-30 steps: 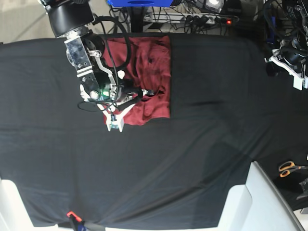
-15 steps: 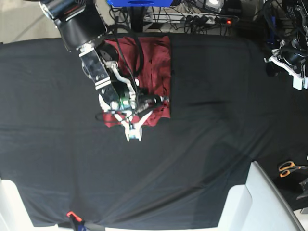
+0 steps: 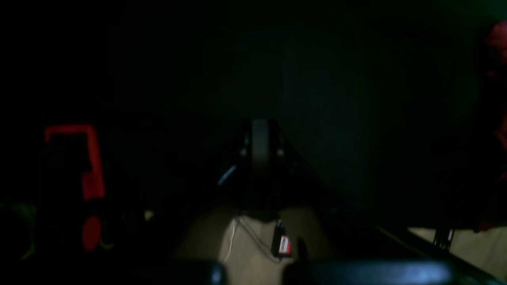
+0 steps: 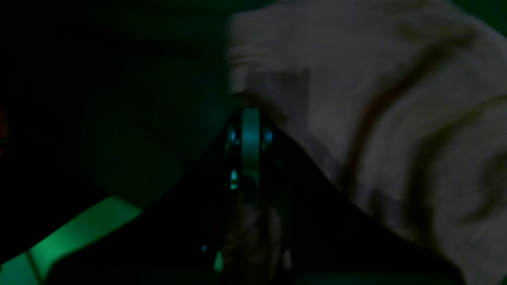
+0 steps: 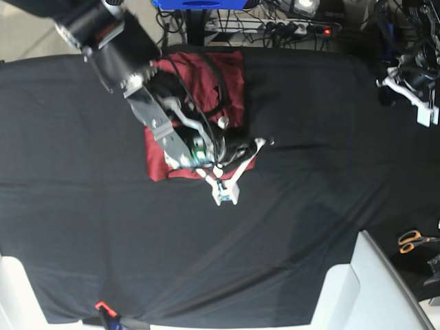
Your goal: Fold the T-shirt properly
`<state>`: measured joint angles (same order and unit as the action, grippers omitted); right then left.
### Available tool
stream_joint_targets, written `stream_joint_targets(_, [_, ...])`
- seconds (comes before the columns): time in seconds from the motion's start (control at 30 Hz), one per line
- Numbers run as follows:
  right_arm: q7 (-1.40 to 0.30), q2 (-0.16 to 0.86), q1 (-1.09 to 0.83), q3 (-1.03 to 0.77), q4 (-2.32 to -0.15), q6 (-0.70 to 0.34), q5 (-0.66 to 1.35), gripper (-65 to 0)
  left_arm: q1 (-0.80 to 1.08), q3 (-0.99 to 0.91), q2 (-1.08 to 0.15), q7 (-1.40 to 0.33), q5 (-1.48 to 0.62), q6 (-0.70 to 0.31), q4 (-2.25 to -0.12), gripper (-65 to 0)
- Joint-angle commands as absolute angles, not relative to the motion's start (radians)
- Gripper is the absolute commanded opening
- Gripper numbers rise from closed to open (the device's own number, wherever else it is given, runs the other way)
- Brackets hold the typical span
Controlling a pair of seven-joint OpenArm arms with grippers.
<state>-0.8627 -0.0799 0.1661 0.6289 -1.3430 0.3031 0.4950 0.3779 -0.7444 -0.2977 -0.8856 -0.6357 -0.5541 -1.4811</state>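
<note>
The brick-red T-shirt lies folded into a compact block at the back left of the black cloth sheet, and my right arm covers much of it. My right gripper is shut, its white fingers pointing toward the front, the tip over black cloth just past the shirt's lower right edge. In the right wrist view the shut fingertips sit beside pale, washed-out folds of the T-shirt; I cannot make out any fabric pinched between them. My left gripper is shut and empty, far off at the table's right edge.
Orange-handled scissors lie off the cloth at the right. A white panel rises at the front right. An orange clamp grips the front edge. Cables and a power strip run along the back.
My right arm has swept to the right and slightly forward across the shirt's lower part, its tip going from the lower left edge to past the lower right corner. The left arm stayed put.
</note>
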Motion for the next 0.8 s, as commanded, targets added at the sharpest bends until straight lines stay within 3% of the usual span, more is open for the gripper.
stream_joint_targets(0.0, [-0.885, -0.059, 0.163, 0.624, -1.412, 0.302, 0.495, -64.8, 0.377, -0.75, -0.315, -0.872, -0.653, -0.559, -1.498, -65.0])
stream_joint_targets(0.07, [-0.947, -0.015, 0.107, 0.622, -1.529, 0.321, 0.495, -64.8, 0.377, -0.75, -0.318, -0.872, -0.653, -0.561, -1.491, -65.0])
stream_joint_targets(0.17, [-0.983, 0.047, -0.012, 0.625, -1.696, 0.461, 0.493, -64.8, 0.387, -0.751, -0.32, -0.872, -0.651, -0.561, -1.489, -65.0])
stream_joint_targets(0.23, [-0.977, 0.068, -0.085, 0.63, -1.765, 0.501, 0.493, -64.8, 0.387, -0.751, -0.32, -0.872, -0.651, -0.561, -1.489, -65.0])
stream_joint_targets(0.63, [-0.923, 0.074, -0.16, 0.659, -1.736, 0.496, 0.492, -64.7, 0.386, -0.696, -0.334, -0.878, -0.651, -0.558, -1.529, -65.0])
stream_joint_targets(0.77, [-0.901, 0.068, -0.16, 0.657, -1.673, 0.432, 0.492, -64.7, 0.386, -0.673, -0.331, -0.878, -0.651, -0.558, -1.524, -65.0])
